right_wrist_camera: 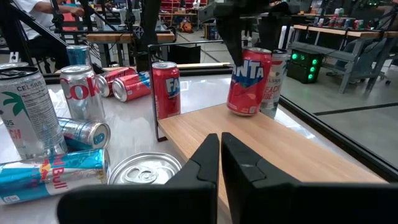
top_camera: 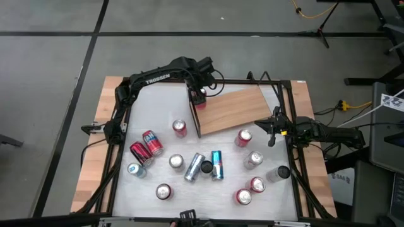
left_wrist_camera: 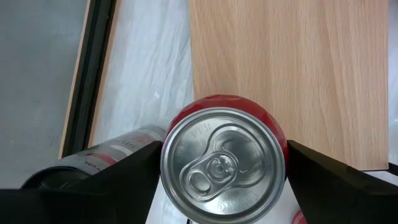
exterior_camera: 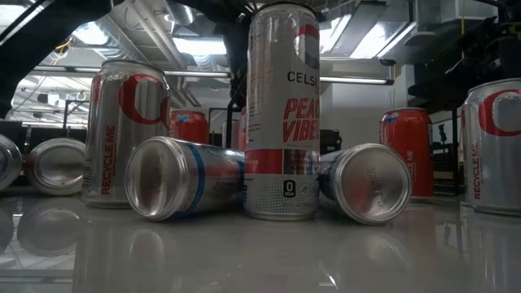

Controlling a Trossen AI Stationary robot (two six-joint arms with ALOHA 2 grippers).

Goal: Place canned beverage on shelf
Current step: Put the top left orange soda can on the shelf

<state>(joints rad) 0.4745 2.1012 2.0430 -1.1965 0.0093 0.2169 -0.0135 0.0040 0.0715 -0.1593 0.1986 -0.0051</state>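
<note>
can: red Fanta can [left_wrist_camera: 222,165], upright, standing on the shelf. In the high view it's at the board's upper left corner, a bit above centre frame. From my left wrist cam I'm staring straight down at its silver top and pull tab.
shelf: light wood-grain board [top_camera: 233,110] raised above the white table [top_camera: 151,104] on a dark frame, upper middle of the high view, skewed a little. The dark upright rail [top_camera: 196,123] runs along its left short edge, and the can sits just beside it.
left gripper: mine [top_camera: 199,101], reaching in from the upper left of the high view, right over the can and straddling its top. Honestly can't tell if I'm clamped on it or have let go; it's that close on both sides.
right gripper: also mine [right_wrist_camera: 221,155], pinched closed with nothing in it. It sits at the right middle of the high view, by the board's right end, pointing along the board at the can.
neighbours: a silver can [left_wrist_camera: 118,152] on the table just off the board, near the Fanta one. Another red can [right_wrist_camera: 166,90] stands on the table just on the other side of the rail.
rest of the table: a bunch of cans scattered across the lower half of the high view, some upright, some lying down.
low cam: a tall Celsius can [exterior_camera: 282,114] upright dead centre, with two tipped-over cans [exterior_camera: 183,179] lying either side of it.
</note>
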